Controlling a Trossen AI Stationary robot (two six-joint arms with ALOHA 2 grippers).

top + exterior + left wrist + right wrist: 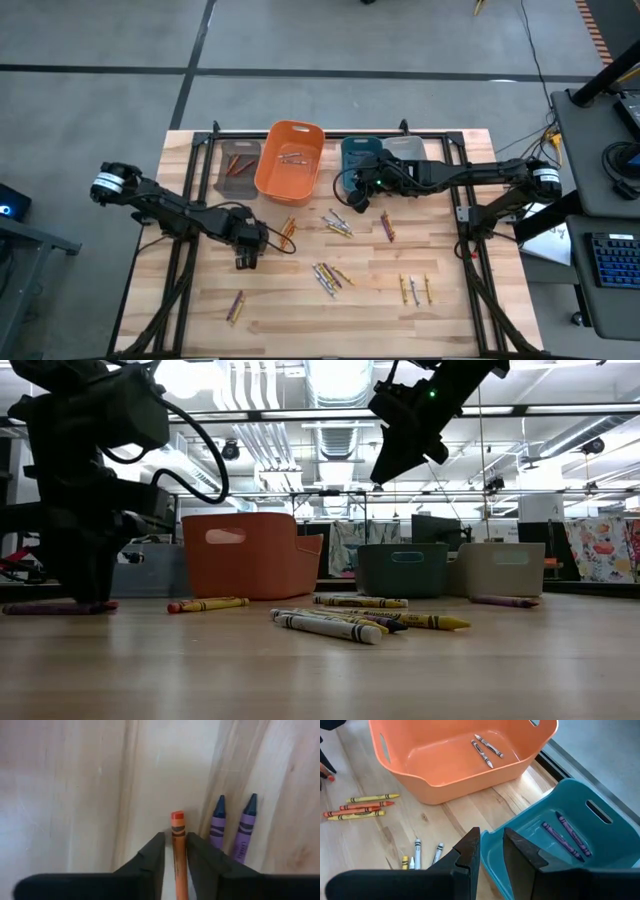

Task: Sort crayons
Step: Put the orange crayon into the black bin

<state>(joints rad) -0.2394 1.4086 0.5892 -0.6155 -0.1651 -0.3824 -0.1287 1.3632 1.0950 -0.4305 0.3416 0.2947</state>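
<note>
— Pincer on the left arm [247, 262]: where is it, and what are its fingers doing?

— Low on the worktop [300, 320], at about nine o'clock from the table's middle. In the left wrist view its two dark fingers [150, 857] press in on an orange crayon [178, 851], which lies between them with its tip poking out ahead. Just beside it lie two purple crayons [231, 831], side by side on the wood.

— And the rest of the crayons?

— Scattered. One purple and yellow pair [236, 306] sits toward seven o'clock, alone. A few orange and yellow ones [289, 232] lie just right of the left pincer. A mixed bunch [329, 276] rests near six o'clock, another bunch [337, 224] near the centre, a small purple and orange-yellow bunch beside that, and three [414, 289] toward four o'clock.

— The bins?

— Along the twelve o'clock edge: a brown bin [239, 167], an orange bin [290, 158] with greyish crayons [484, 747] inside, a teal bin [356, 152] holding purple crayons [567, 836], then a grey bin [405, 148].

— The right arm's pincer?

— It [491, 851] hangs above the near rim of the teal bin, at roughly one o'clock. Its fingers [520, 851] stand slightly apart with nothing between them.
</note>
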